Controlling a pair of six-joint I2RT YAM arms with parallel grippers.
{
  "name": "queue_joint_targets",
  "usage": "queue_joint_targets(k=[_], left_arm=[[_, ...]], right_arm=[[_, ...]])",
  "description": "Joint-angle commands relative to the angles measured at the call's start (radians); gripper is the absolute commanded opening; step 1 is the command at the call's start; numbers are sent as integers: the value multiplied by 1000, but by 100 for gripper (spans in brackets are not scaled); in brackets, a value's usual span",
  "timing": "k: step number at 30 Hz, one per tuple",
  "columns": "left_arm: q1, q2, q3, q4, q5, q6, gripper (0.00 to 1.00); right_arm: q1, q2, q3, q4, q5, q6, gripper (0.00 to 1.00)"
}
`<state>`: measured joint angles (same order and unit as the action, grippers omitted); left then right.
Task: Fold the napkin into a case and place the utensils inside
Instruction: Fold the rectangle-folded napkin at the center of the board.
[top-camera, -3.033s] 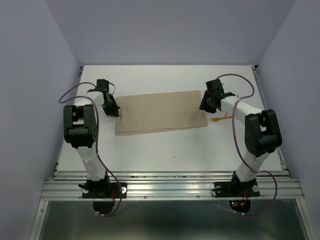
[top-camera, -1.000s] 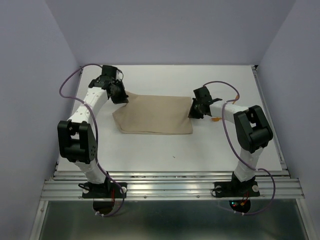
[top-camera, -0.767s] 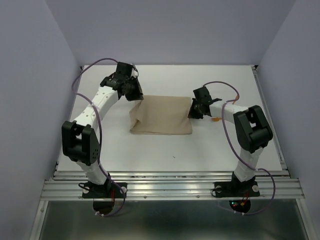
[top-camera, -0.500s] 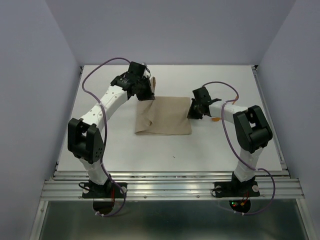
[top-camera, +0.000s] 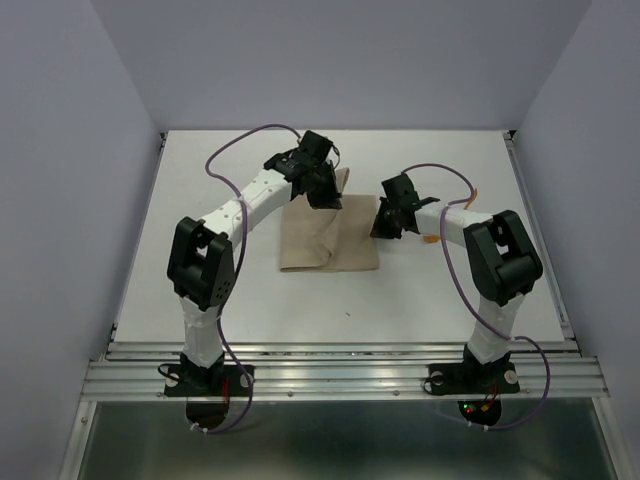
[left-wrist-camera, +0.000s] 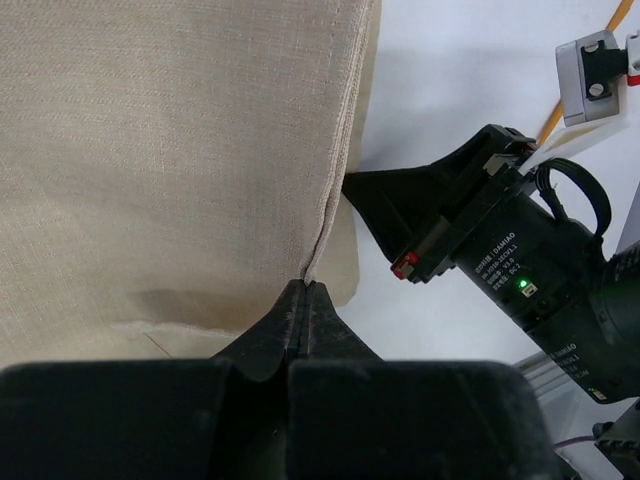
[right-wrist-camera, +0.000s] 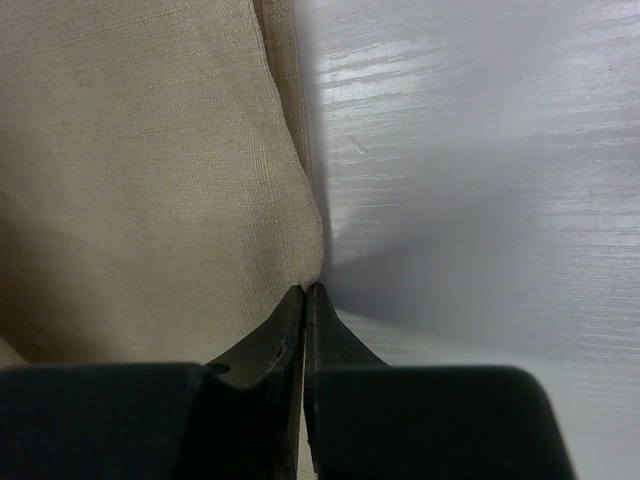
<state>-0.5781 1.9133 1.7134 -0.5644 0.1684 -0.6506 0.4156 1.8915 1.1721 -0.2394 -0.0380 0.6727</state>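
The napkin (top-camera: 330, 238) lies near the middle of the table (top-camera: 250, 300), doubled over itself into a tan oblong. Its layered edges show in the left wrist view (left-wrist-camera: 340, 130).

The left arm reaches across to the cloth's 12 o'clock side. There the left pincer (top-camera: 328, 197) is closed tight, its fingertips (left-wrist-camera: 305, 292) pinching a fold of the napkin. A flap of cloth stands raised off the table beside it.

The right pincer (top-camera: 383, 226) sits at the napkin's 3 o'clock edge. It too is clamped down, and its fingertips (right-wrist-camera: 305, 292) meet on the cloth's rim where the layers bunch. In the left wrist view it (left-wrist-camera: 395, 205) appears just beside that edge, low on the table.

The utensils (top-camera: 432, 240) are outside the cloth, at 3 o'clock from it beyond the right pincer. Only short orange bits show past the right arm, so how they lie cannot be told. One orange length crosses the upper corner of the left wrist view (left-wrist-camera: 553, 118).
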Motion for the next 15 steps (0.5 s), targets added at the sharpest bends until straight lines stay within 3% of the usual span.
queue_joint_targets(k=[1,15], left_arm=[[-22,33,54,40,5,-46,0],[-54,231,213,12,43,-113,0]], right_arm=[[20,26,20,-3,-17,11,3],[20,15,1,-1,-13,13,4]])
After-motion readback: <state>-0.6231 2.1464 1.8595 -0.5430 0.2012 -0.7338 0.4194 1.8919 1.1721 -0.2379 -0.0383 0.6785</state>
